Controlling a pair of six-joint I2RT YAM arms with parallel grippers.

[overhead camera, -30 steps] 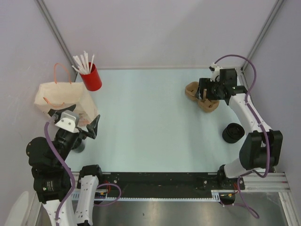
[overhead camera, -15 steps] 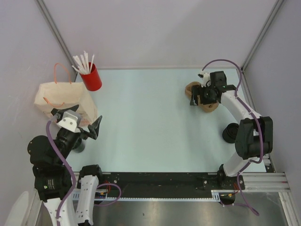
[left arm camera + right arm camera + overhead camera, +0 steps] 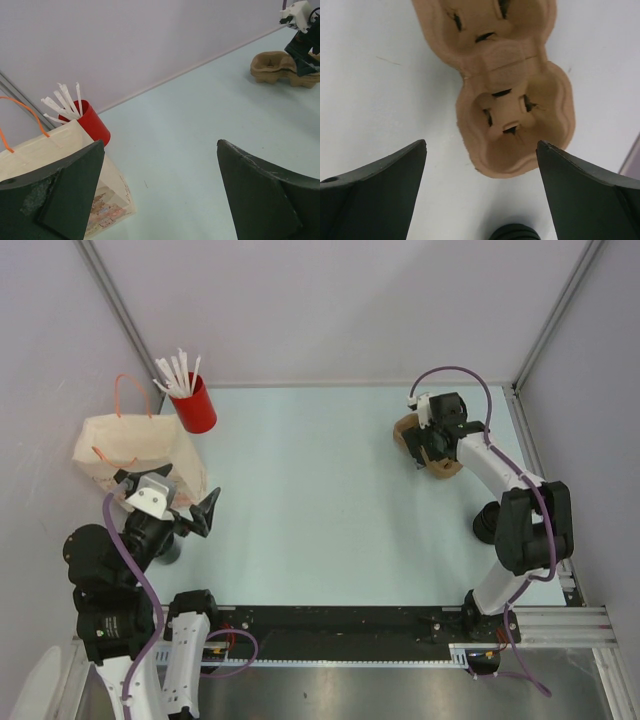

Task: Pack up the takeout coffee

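Note:
The takeout coffee (image 3: 171,552), a small dark grey round cup, shows only in part beneath my left arm near the table's left edge. The paper bag (image 3: 130,445) with orange handles stands just beyond it and also shows in the left wrist view (image 3: 60,150). My left gripper (image 3: 168,496) is open and empty beside the bag, facing the far right; the left wrist view (image 3: 160,150) shows bare table between its fingers. My right gripper (image 3: 425,448) is open and empty above the brown cardboard cup carrier (image 3: 440,462), which lies just beyond its fingers in the right wrist view (image 3: 515,110).
A red cup of white straws (image 3: 195,403) stands behind the bag. A squat black round piece (image 3: 488,523) sits at the right, partly behind my right arm. A black rounded edge (image 3: 515,233) shows at the bottom of the right wrist view.
My right gripper has turned and moved lower over the cup carrier. My left gripper has barely moved.

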